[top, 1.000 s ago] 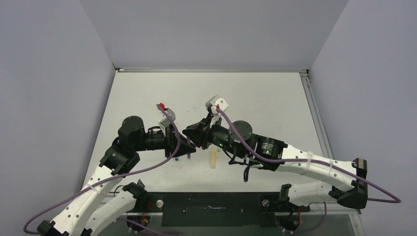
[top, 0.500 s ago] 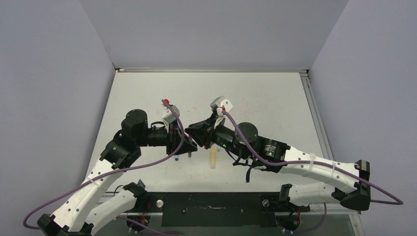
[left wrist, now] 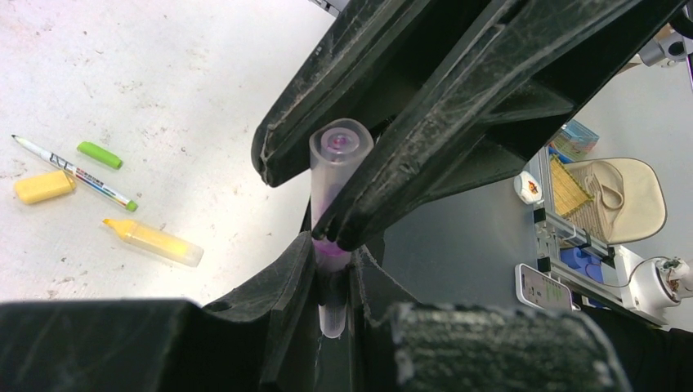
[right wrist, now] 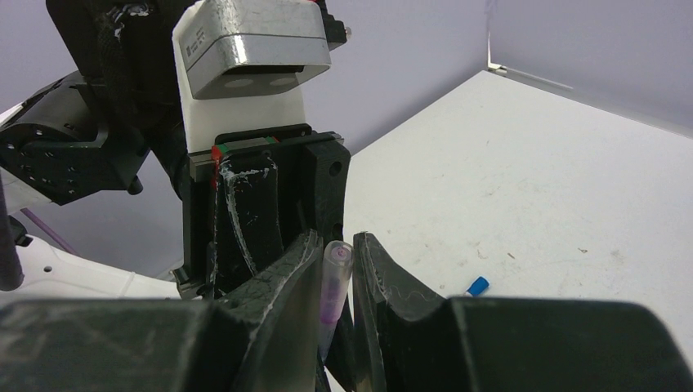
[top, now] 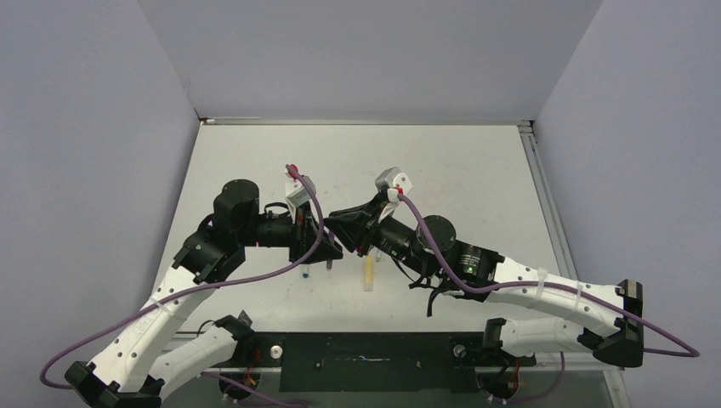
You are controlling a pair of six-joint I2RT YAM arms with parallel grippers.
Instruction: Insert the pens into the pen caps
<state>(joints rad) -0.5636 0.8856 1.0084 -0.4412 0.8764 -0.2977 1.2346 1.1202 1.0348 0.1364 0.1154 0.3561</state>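
Note:
Both grippers meet tip to tip above the middle of the table. My left gripper (left wrist: 333,306) (top: 332,248) is shut on the lower end of the thin purple pen (left wrist: 333,317). Its upper end sits inside the translucent pink-purple cap (left wrist: 335,167). My right gripper (right wrist: 335,278) (top: 338,223) is shut on that cap (right wrist: 333,282), whose closed end faces the right wrist camera. On the table lie the yellow marker (left wrist: 153,242) (top: 368,274), the grey-green pen (left wrist: 73,172), the green cap (left wrist: 100,155) and the yellow cap (left wrist: 45,186).
A small blue tip or cap (right wrist: 477,286) (top: 304,275) lies on the white table (top: 459,170), also seen under the left gripper. Grey walls stand on three sides. The arms' cables hang between the wrists and the bases.
Both arms have risen together a little, still joined at the fingertips. Neither grip has changed.

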